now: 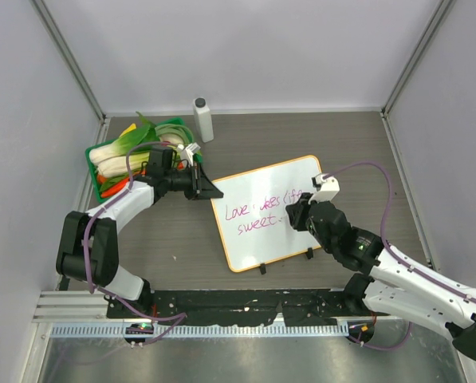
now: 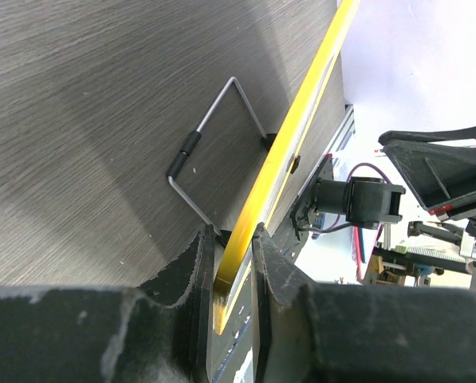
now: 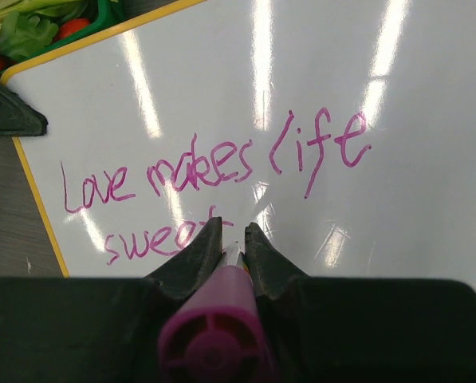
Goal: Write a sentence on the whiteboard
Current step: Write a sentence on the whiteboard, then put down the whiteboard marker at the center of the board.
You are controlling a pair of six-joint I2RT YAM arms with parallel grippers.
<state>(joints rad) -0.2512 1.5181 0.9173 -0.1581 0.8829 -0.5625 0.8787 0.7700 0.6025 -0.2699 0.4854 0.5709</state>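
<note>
Whiteboard point(image 1: 271, 246) is set at centre of table point(image 1: 341, 144), long axis left to right, right end angled away. Far-left corner is clamped by left gripper point(image 1: 210, 190). Marker point(image 3: 218, 319) is clenched in right gripper point(image 3: 234, 235), tip pointed at end of sentence point(image 3: 214, 171).

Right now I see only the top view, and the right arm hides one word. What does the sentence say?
Observer: In the right wrist view, the sentence reads "Love makes life", with "sweet" showing below.
Operator: What does the right gripper hold?
Observer: A magenta marker, clamped between its jaws and pointing at the board.
Operator: And the left gripper?
Observer: The left wrist view shows its jaws shut on the board's orange edge.
</note>
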